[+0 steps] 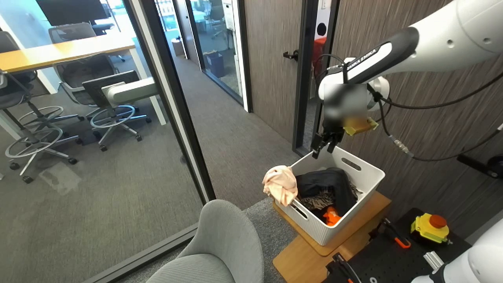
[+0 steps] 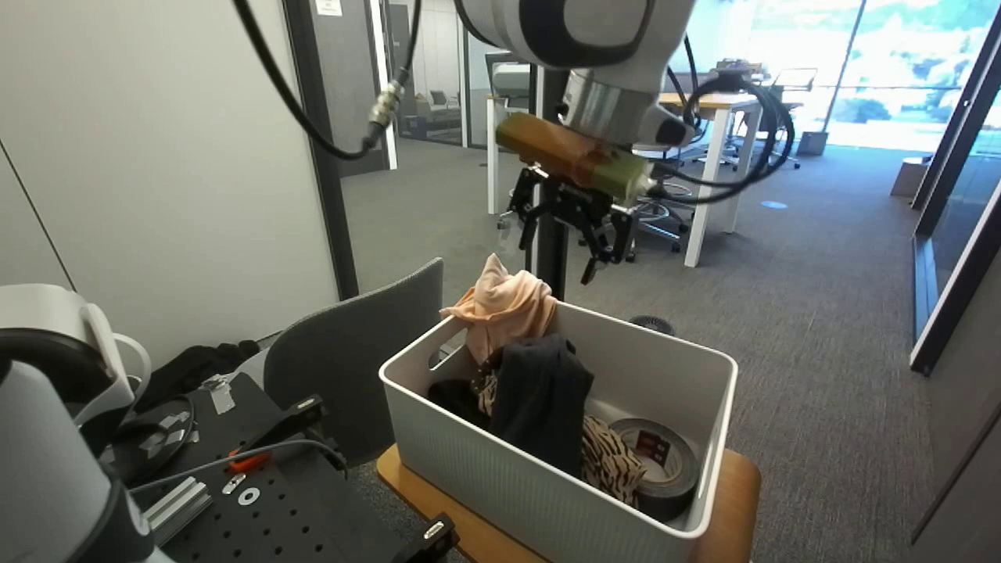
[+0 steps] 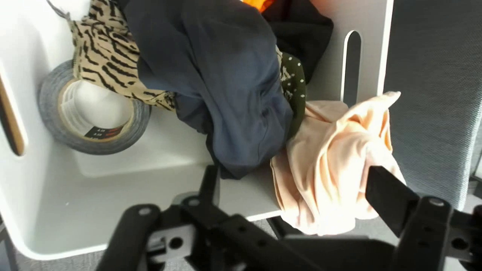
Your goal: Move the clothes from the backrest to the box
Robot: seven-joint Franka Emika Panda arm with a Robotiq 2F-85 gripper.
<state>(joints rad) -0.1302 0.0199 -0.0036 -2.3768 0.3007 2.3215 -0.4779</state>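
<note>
The black fingers (image 3: 388, 196) stand apart, empty; the crumpled peach cloth (image 3: 331, 169), overhanging a corner of the rectangular white plastic box (image 2: 508, 491), may slide outside if nudged.

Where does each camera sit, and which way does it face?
An exterior view: high up, tilted down at the box and gray chair; arm and gripper show.
An exterior view: near the box, looking over it toward bright windows; arm and gripper at top.
Wrist view: on the wrist, looking down past the spread fingers at box and peach cloth.
Both exterior views share box, peach cloth, chair, arm and gripper.
</note>
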